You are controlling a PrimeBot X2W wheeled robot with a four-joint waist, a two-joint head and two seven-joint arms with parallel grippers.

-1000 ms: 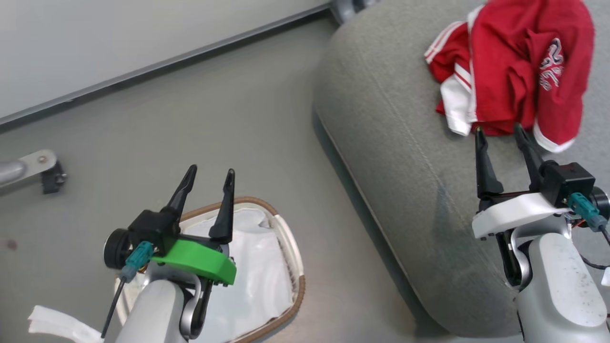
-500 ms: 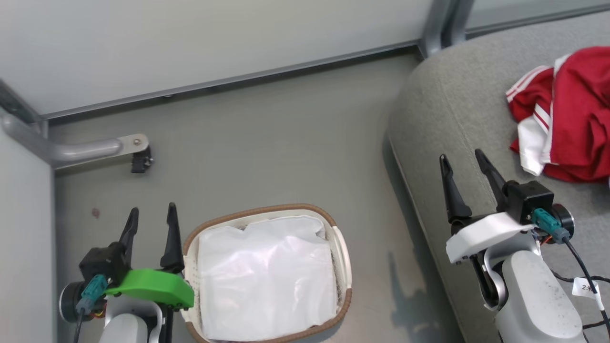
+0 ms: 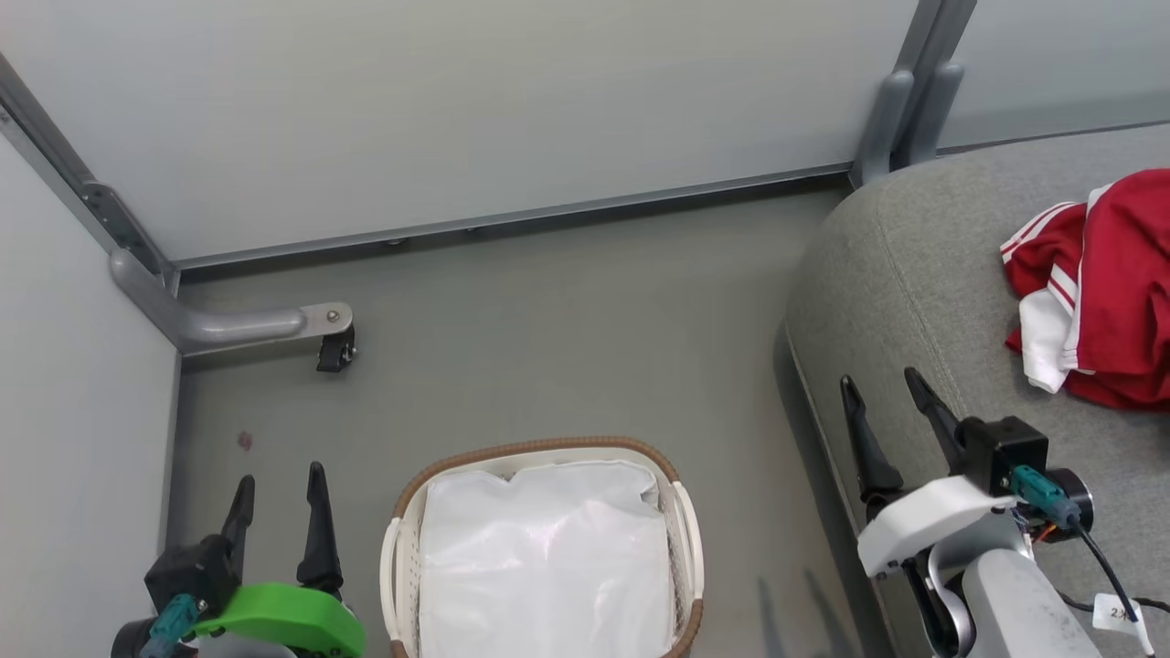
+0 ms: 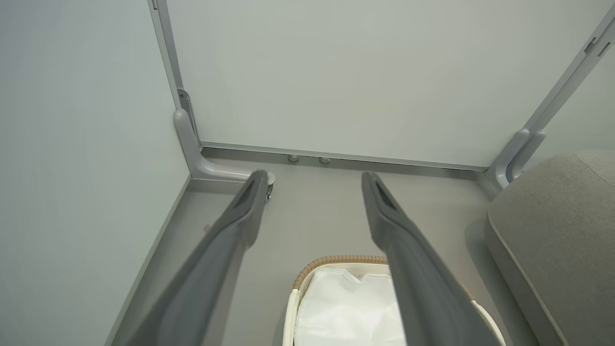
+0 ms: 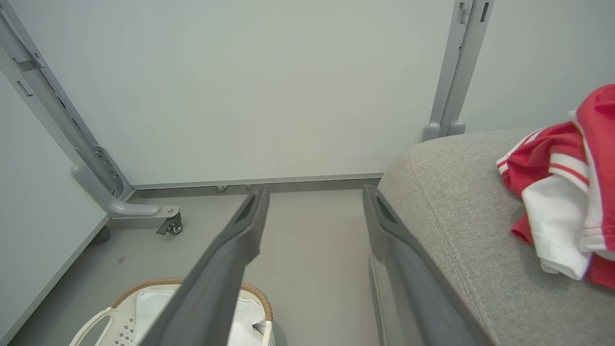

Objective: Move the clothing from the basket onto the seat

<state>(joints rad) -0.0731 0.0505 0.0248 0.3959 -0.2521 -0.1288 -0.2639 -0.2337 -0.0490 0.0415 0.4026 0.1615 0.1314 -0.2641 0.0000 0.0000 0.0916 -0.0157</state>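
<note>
— So, the left gripper [image 3: 281, 473]: what has it got?

— Nothing. Its fingers are spread wide with only air between them. It hangs over the floor [image 3: 567, 320] just left of the basket [image 3: 539, 446], touching neither.

— And the right gripper [image 3: 879, 376]?

— Just as wide and just as empty. It hovers at the edge of the seat [image 3: 914, 302] that faces the basket, fingers pointing toward the back wall panel [image 3: 512, 110], apart from the clothing [image 3: 1111, 292].

— Where does the clothing lie?

— Bunched on the seat, red with white panels and stripes, partly cut off by the right edge of the head view. White lining [image 3: 548, 557] covers the inside of the basket.

— Any room to move?

— Bare floor runs from the basket's brown rim to the back panel, and a narrower strip separates the basket from the seat's rounded corner. On the left, a side panel [image 3: 73, 411] stands close beside the left gripper. A metal foot [image 3: 247, 324] with a small caster juts out from that corner, ahead of the left fingers. The seat's stitched seam runs beside the right gripper.
</note>
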